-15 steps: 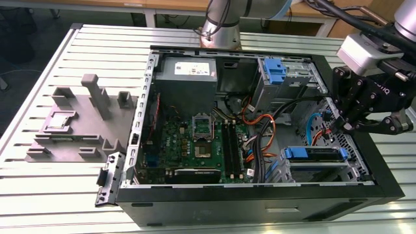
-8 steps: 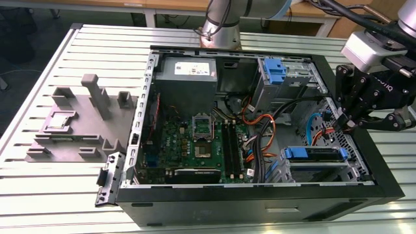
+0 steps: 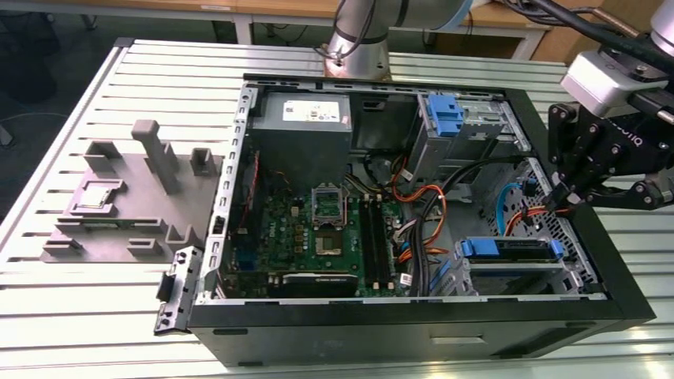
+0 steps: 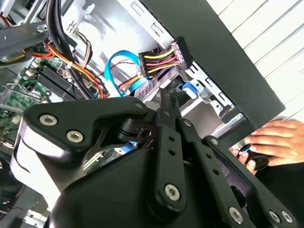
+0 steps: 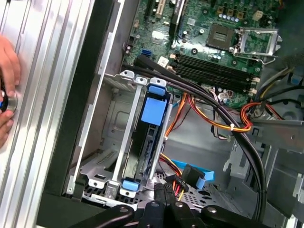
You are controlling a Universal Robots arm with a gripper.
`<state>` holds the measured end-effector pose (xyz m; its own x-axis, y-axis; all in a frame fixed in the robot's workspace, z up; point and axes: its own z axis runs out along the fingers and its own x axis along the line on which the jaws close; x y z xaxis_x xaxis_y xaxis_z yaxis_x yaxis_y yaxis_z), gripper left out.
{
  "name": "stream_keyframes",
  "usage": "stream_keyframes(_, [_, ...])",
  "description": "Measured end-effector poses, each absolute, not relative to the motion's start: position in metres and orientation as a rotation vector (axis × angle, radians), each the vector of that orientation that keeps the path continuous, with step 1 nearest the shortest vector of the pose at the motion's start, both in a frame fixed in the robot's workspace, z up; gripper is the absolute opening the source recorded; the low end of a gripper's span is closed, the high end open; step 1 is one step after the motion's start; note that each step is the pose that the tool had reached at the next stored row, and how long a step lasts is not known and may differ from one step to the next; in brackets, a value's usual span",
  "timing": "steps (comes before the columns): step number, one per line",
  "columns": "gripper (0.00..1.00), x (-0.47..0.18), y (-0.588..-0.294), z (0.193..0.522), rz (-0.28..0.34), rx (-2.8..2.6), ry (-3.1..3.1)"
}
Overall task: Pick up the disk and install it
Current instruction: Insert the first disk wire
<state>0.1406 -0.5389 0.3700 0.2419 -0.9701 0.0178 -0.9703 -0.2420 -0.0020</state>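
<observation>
The disk [image 3: 511, 249] sits in the metal drive cage [image 3: 548, 272] at the case's front corner, on the exterior view's right, its blue carrier facing up. The first wrist view shows the disk [image 5: 151, 142] on edge between the cage rails, under a blue tab. My gripper [image 3: 566, 199] hangs over the case just behind the cage, apart from the disk. Its black fingers look shut with nothing between them in both wrist views [image 4: 164, 97] [image 5: 159, 192]. A black connector [image 5: 179, 182] with coloured wires lies close to the fingertips.
Orange, black and blue cables [image 3: 421, 205] run between the motherboard [image 3: 316, 237] and the cage. A blue bracket [image 3: 443, 114] is fixed to the far drive bay, beside the grey power supply [image 3: 302, 118]. A grey fixture [image 3: 126, 197] stands beside the case. A person's hand [image 4: 270, 140] rests on the table outside the case.
</observation>
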Motion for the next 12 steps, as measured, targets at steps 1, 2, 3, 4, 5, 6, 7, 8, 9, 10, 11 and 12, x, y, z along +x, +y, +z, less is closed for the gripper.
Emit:
stream_keyframes(1, [0.1, 0.1406, -0.5389, 0.37, 0.025, 2.482, -1.912])
stream_keyframes(2, [0.11, 0.1406, -0.5389, 0.3698, 0.027, 2.494, -1.897])
stream_keyframes(3, [0.16, 0.1407, -0.5389, 0.3698, 0.027, 2.502, -1.887])
stream_keyframes(4, [0.16, 0.1412, -0.5389, 0.3697, 0.027, 2.506, -1.882])
stream_keyframes(5, [0.24, 0.1417, -0.5386, 0.3696, 0.027, 2.507, -1.88])
stream_keyframes(6, [0.24, 0.1424, -0.5382, 0.3696, 0.028, 2.508, -1.879])
stream_keyframes(7, [0.24, 0.1433, -0.5376, 0.3696, 0.028, 2.507, -1.879])
stream_keyframes(8, [0.24, 0.1442, -0.5371, 0.3696, 0.029, 2.507, -1.878])
stream_keyframes(9, [0.24, 0.145, -0.5366, 0.3695, 0.029, 2.507, -1.877])
stream_keyframes(10, [0.24, 0.1458, -0.536, 0.3695, 0.03, 2.507, -1.877])
stream_keyframes(11, [0.25, 0.1467, -0.5354, 0.3695, 0.03, 2.507, -1.876])
stream_keyframes(12, [0.25, 0.1477, -0.5348, 0.3695, 0.031, 2.507, -1.875])
